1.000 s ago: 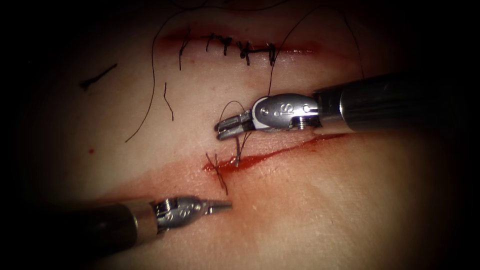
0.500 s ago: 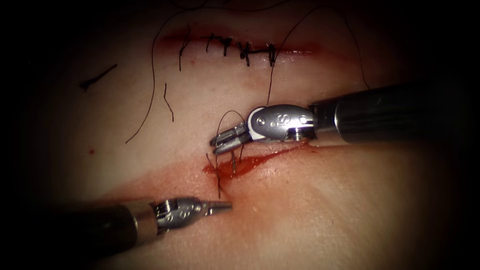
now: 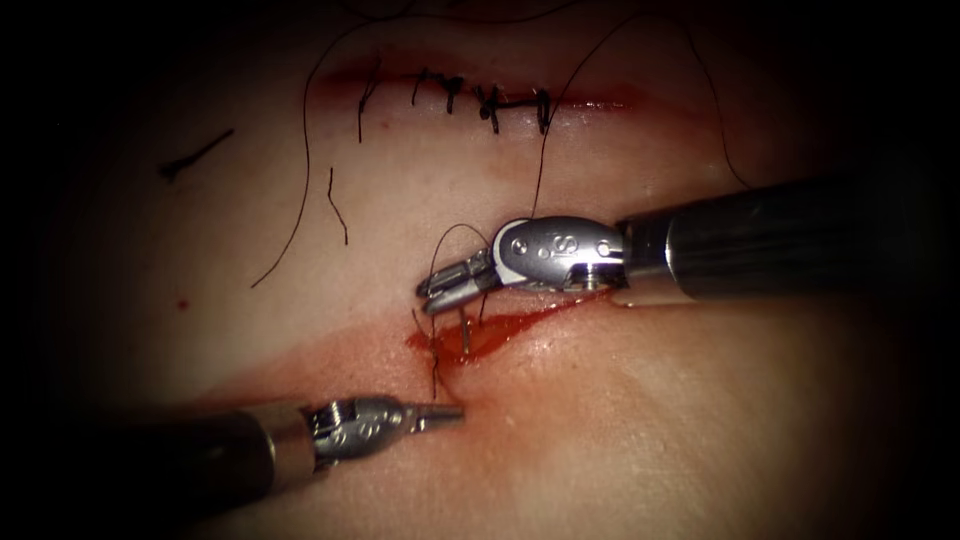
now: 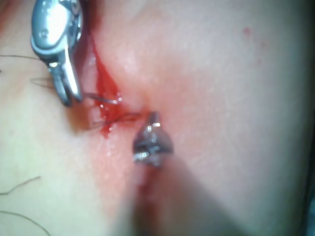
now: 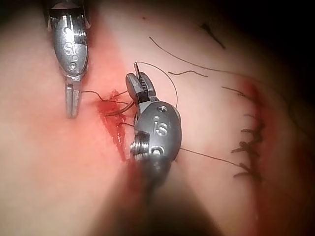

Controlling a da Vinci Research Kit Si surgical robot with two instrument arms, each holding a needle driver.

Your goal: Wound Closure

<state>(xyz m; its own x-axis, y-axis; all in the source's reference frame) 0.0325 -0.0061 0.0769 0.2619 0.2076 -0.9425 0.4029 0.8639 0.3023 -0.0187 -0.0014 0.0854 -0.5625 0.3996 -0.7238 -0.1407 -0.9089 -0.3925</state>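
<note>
Steel right hand [image 3: 430,290] clamped on curved needle [image 3: 465,332] entering glossy red cut [image 3: 500,325], left hand [image 3: 450,411] closed, empty.

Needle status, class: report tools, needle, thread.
Right tool shut on needle, tip in cut. Left tool shut, empty. Thread looped over right jaws.

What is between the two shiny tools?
In the endoscope view, between the right tool, which holds the needle, and the left tool, lie the open cut with red fluid and a thread stitch.
</note>
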